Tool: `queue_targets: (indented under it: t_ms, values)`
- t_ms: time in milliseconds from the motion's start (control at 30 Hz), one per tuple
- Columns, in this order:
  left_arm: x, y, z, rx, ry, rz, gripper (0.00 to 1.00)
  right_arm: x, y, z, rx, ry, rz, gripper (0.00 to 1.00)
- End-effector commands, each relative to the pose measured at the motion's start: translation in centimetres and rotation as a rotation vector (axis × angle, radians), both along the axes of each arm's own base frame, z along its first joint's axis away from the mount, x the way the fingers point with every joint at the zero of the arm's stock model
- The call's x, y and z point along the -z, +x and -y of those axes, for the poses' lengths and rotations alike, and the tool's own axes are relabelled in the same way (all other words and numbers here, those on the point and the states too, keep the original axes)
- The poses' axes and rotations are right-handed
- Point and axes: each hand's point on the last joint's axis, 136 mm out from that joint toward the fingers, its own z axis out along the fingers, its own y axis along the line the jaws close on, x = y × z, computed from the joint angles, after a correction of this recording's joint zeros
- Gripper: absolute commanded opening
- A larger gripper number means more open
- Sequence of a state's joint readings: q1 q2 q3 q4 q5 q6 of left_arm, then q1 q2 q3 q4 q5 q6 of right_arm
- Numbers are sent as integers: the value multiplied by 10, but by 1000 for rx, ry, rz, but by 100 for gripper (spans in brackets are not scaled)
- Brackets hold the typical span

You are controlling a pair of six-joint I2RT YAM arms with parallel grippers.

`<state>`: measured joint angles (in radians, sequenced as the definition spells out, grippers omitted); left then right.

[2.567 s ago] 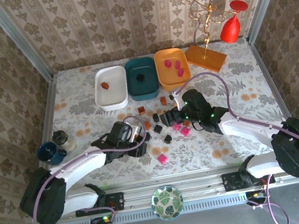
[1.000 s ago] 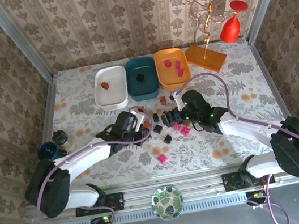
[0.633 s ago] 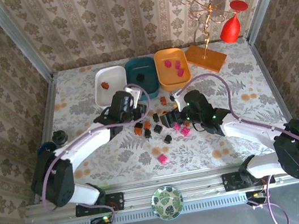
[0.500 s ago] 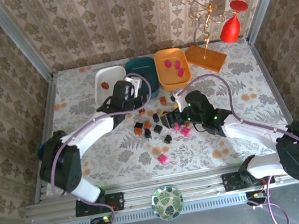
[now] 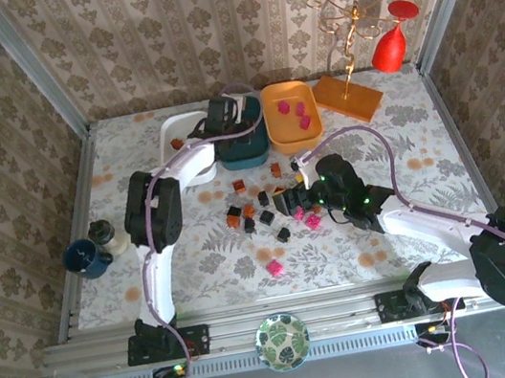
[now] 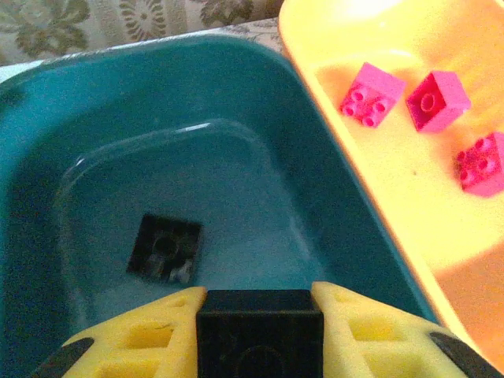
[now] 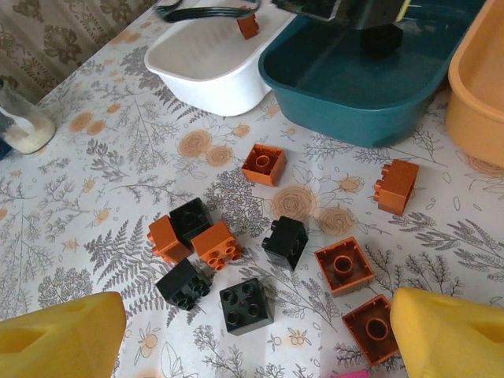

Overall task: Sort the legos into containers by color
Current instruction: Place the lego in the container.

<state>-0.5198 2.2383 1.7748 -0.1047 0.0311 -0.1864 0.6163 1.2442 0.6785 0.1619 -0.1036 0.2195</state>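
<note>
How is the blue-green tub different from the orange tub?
The teal tub is dark; the orange tub is bright. The teal tub holds one black brick; the orange tub holds three pink bricks. Both are shallow, rounded, and sit side by side.

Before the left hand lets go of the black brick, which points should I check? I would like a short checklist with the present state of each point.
1. The left hand is shut on the held black brick: ok.
2. It is over the teal tub, inside its rim: ok.
3. Colour match: a second black brick lies in that tub: ok.
4. The orange tub with pink bricks is off to the side, not beneath the hand: ok.
5. The right hand is open over the loose bricks, away from the tubs: ok.
6. Drop height above the tub floor: cannot tell.
</note>
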Motion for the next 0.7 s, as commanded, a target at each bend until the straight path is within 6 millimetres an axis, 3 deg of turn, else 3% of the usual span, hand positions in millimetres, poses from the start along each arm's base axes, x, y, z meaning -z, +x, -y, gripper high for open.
queue_targets:
  t_ms: [0,167,267,333,433,533,600,667]
  values:
    - [2,10,6,21,15,-33,32,-9,3,4,31,11,40,89]
    - [-12,27,10,17,39,-5,52,-8,3,6,39,3,45,89]
    - [-34,25,6,12,38,25,65,-7,4,7,42,-5,49,89]
    - [-50,17,3,13,26,42,68,-4,5,8,47,-12,47,88]
    - [-72,-6,-5,33,-2,50,70,0,7,7,50,-22,38,89]
    - [-86,-42,-17,53,-45,39,70,8,10,8,64,-40,15,89]
    - [-82,-75,-28,63,-65,8,70,15,13,9,79,-57,-3,88]
    - [-66,-116,-45,60,-72,-46,71,19,15,9,90,-68,-18,88]
